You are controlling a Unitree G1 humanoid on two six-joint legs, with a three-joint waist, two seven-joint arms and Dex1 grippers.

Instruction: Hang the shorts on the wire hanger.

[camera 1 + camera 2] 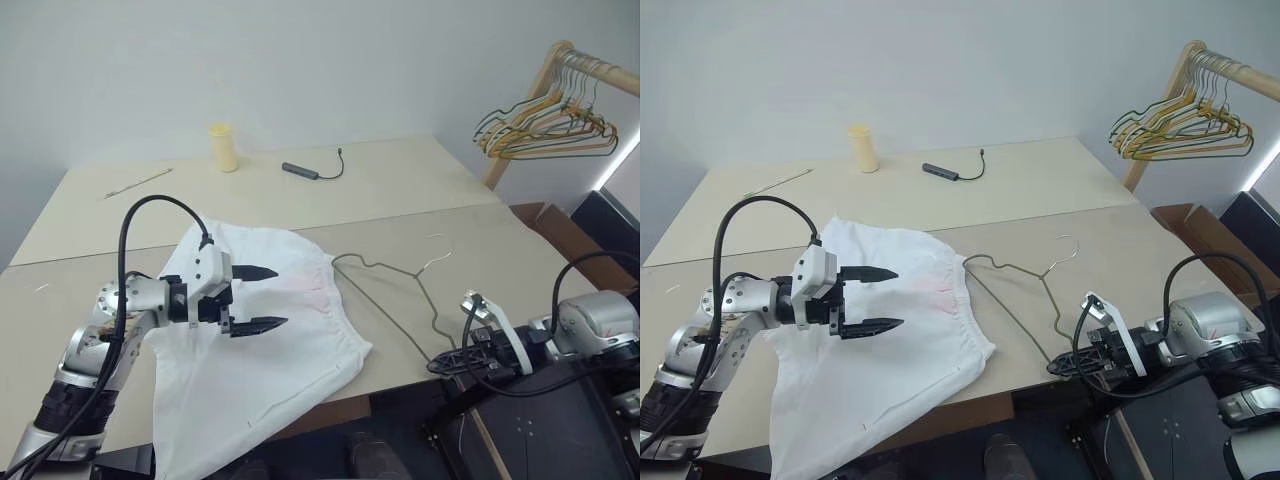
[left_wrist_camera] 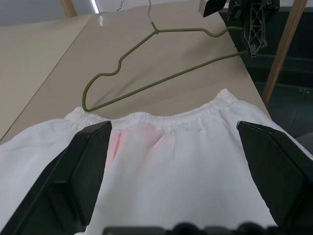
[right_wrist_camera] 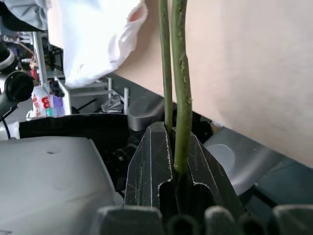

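step: hanger gripped, shorts not yet threaded | right gripper (image 1: 1058, 368) clamps wire hanger (image 1: 1015, 300) at table edge | left gripper (image 1: 880, 298) gapes above shorts (image 1: 890, 350) (flat on table) | next: pinch waistband, feed hanger in

L claw (image 1: 262, 298) open over shorts (image 1: 270, 350); R claw (image 1: 447, 363) pinching wire hanger (image 1: 390, 300) at table (image 1: 300, 200) edge.

Shorts (image 1: 270, 340) left of wire hanger (image 1: 395, 300)
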